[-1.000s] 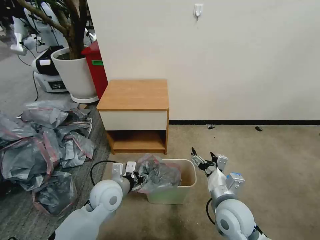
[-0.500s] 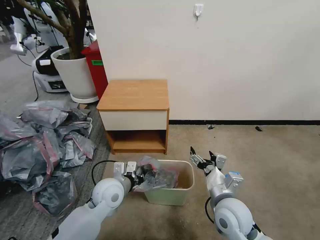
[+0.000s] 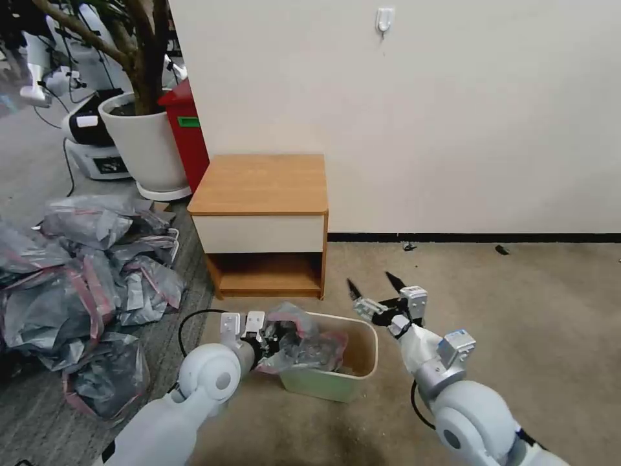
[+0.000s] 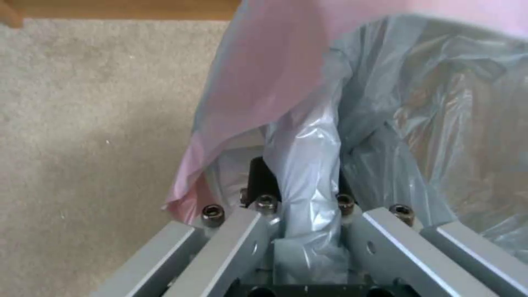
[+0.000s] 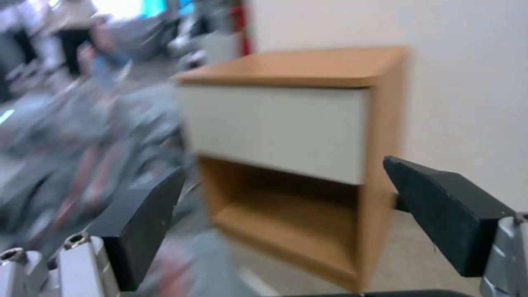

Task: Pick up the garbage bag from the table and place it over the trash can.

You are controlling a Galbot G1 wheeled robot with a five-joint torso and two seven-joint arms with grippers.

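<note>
Beige carpet runs up to a plain white wall, grey rug strip on the far left. Left to right: heap of grey-and-pink bags on the floor, white plant pot and red bin behind it, then the surface, a low wooden nightstand with a bare top.

In front of it, my left end effector is clamped on the garbage bag. The left wrist view shows a twisted fold of grey film pinched between the fingers, with the pink rim band flaring out beside it. The bag is off the surface, bunched over the left half of the trash can, partly hanging inside, not spread over the rim.

Right of the can, my right end effector hovers well above its rim, spread wide, holding nothing; its black pads frame the nightstand in the right wrist view.

Handling judgement: the bag is very light, limp and slippery, will crumple and cling rather than hold shape, and could tear if yanked. Best hold is probably the pink band, since that edge must stretch around the rolled rim. With one hand pinching a wad, the mouth likely stays closed; the opposite rim edge needs a second hold.
</note>
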